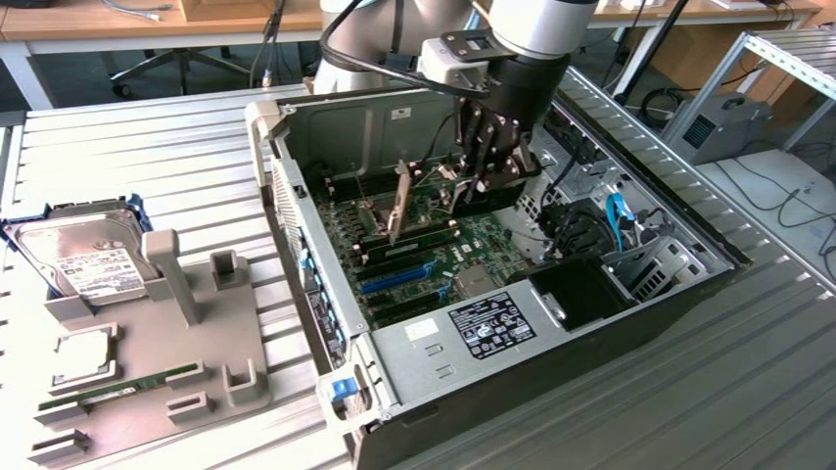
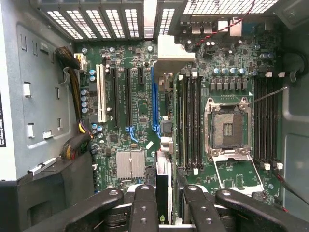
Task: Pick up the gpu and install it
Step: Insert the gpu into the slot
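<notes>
Fingers of the black multi-finger gripper [image 1: 494,171] pinch the gpu [image 1: 457,196], a flat card with a dark cooler and a silver metal bracket. You see it held on edge inside the open black and grey computer case [image 1: 432,377], in the upper middle of the exterior view. In the wrist view the gpu [image 2: 164,186] shows edge-on at the bottom centre, between the black fingers [image 2: 144,208], above the green motherboard [image 2: 140,104] and about in line with the blue expansion slot [image 2: 153,99].

I judge the card light and stiff but fragile. You should hold it by the board edges or the bracket, not by the fan or the contact edge, and keep it straight, because a tilt can jam it at the slot.

At the lower left of the exterior view, the grey parts holder [image 1: 144,392] keeps a silver hard drive with white label [image 1: 81,259], a square silver processor [image 1: 85,357] and a long narrow green RAM stick [image 1: 124,384]. Inside the case, the processor socket [image 2: 228,128] stands without a chip.
</notes>
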